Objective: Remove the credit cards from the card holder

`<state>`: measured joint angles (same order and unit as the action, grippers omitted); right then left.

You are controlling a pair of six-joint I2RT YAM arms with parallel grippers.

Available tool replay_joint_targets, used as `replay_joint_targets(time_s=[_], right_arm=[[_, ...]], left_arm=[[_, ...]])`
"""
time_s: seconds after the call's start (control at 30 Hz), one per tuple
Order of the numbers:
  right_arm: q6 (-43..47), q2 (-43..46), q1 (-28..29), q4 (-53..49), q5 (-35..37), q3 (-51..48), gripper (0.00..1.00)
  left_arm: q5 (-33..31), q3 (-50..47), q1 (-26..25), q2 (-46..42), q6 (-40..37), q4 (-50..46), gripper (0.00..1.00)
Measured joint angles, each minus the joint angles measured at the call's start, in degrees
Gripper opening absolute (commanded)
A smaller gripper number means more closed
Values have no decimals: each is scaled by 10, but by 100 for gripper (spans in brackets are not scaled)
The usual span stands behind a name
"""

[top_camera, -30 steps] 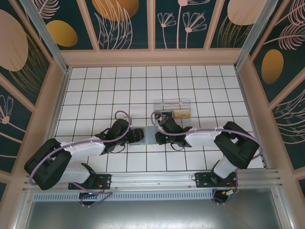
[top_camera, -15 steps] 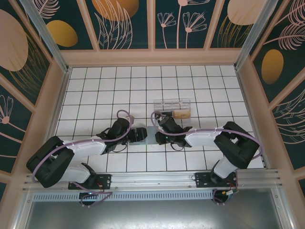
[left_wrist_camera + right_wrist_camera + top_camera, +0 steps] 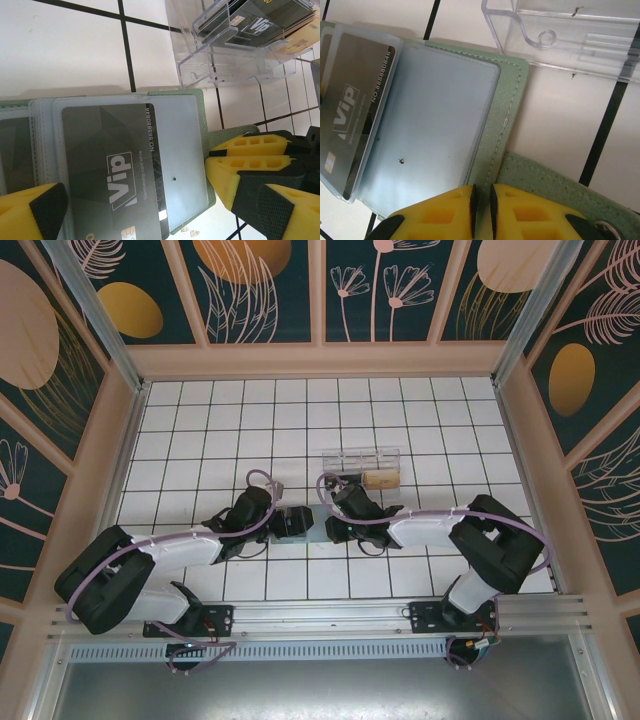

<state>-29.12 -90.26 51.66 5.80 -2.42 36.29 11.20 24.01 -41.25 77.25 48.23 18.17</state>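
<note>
One card holder (image 3: 512, 100), edge pinched in right claw (image 3: 481, 194)

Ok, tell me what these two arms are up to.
The right gripper pinches the green edge of the open card holder. The left gripper hangs wide open over a dark VIP card that sits in its clear sleeve, not yet pulled out. A clear plastic box beside the holder holds other cards.
</note>
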Motion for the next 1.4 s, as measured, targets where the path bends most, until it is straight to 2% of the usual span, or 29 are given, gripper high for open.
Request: replay_joint_targets(time_s=[0.33,0.5,0.63,0.83,0.9,1.03,1.4], right_arm=[[-7,55,3,-30,42,0,25],[-17,83,3,-32,49,15,25],[-34,81,3,-14,26,25,24],[-74,27,3,44,-32,30,23],[-88,7,3,61,-50,30,21],[-114,-26,1,93,-82,31,20],[-166,-86,-6,155,-148,42,21]], left_arm=[[2,-1,0,-26,0,-20,99],[-25,0,0,-68,-1,-50,97],[-62,0,0,-94,-4,-78,77],[-95,-6,5,-97,-3,-95,29],[-103,-10,8,-91,-2,-95,20],[-107,-12,11,-66,-3,-96,12],[-107,-23,12,-22,-2,-94,11]])
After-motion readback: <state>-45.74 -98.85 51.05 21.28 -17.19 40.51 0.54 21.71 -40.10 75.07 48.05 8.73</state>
